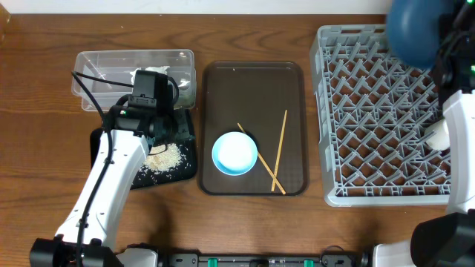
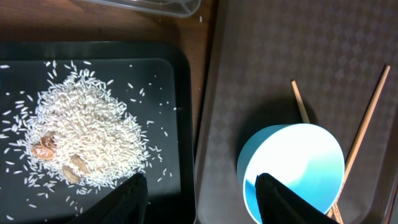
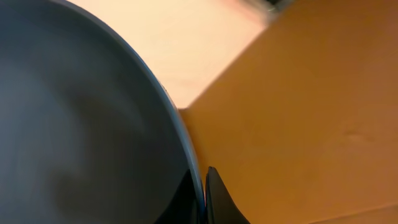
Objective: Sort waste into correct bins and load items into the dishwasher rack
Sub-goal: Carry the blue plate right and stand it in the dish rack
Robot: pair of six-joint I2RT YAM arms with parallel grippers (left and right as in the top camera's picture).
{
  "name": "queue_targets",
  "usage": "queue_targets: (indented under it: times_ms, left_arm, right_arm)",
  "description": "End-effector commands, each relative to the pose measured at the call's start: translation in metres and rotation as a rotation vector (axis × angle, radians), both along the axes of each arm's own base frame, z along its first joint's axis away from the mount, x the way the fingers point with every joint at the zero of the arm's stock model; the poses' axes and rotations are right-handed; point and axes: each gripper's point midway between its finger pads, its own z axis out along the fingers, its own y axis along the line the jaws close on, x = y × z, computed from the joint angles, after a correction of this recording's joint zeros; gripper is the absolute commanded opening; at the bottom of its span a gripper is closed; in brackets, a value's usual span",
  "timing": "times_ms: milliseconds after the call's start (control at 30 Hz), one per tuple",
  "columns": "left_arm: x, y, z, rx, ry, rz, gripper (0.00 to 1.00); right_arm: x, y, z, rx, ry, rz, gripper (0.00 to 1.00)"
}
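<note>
Dark-blue fills part of my right wrist view: the big round dish [image 3: 81, 124] takes up the left side, and my right fingers [image 3: 217, 198] pinch its rim, one on each face of the edge. From overhead the dish shows blurred at the top right, held up over the far right corner of the grey dishwasher rack [image 1: 371, 111].

My left fingers [image 2: 132, 200] are partly open with nothing between them. One tip hangs over the black tray [image 2: 165, 81], the other over the rim of the light-blue bowl [image 2: 292, 165].

The rice [image 2: 87, 134] lies heaped in the black tray, with loose grains scattered round it and a few brownish bits on its near left side. The clear tub [image 1: 96, 67] sits just behind that tray on the wooden counter [image 1: 44, 74]. The crumpled white napkin [image 1: 152, 72] is inside it, partly hidden by my left arm.

The bowl stands upright on the near left part of the brown serving tray [image 1: 252, 81]. The two chopsticks [image 1: 280, 148] lie on the same tray to its right and cross close to their near ends. One slants past the bowl's right edge; I cannot tell whether it touches.
</note>
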Motion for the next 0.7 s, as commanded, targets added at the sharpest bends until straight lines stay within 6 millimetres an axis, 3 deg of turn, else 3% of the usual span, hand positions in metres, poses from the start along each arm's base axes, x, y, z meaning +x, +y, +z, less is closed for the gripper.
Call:
queue_targets:
  times_ms: [0,200,400,667]
  left_arm:
    - [0.000,0.002,0.000,0.012,0.000,-0.004,0.59]
    - [0.000,0.002,0.000,0.012,-0.001,-0.005,0.59]
    - [0.000,0.002,0.000,0.012,0.000,-0.004,0.59]
    - [0.000,0.002,0.000,0.011,0.001,-0.004,0.59]
  right_arm:
    - [-0.012,-0.027,0.019,-0.176,0.075,-0.056,0.01]
    - [-0.019,-0.071,0.023,-0.326,0.167,-0.111,0.01]
    - [-0.013,-0.106,-0.010,-0.462,0.395,-0.110,0.01]
    - [0.013,-0.127,-0.053,-0.585,0.564,-0.077,0.01]
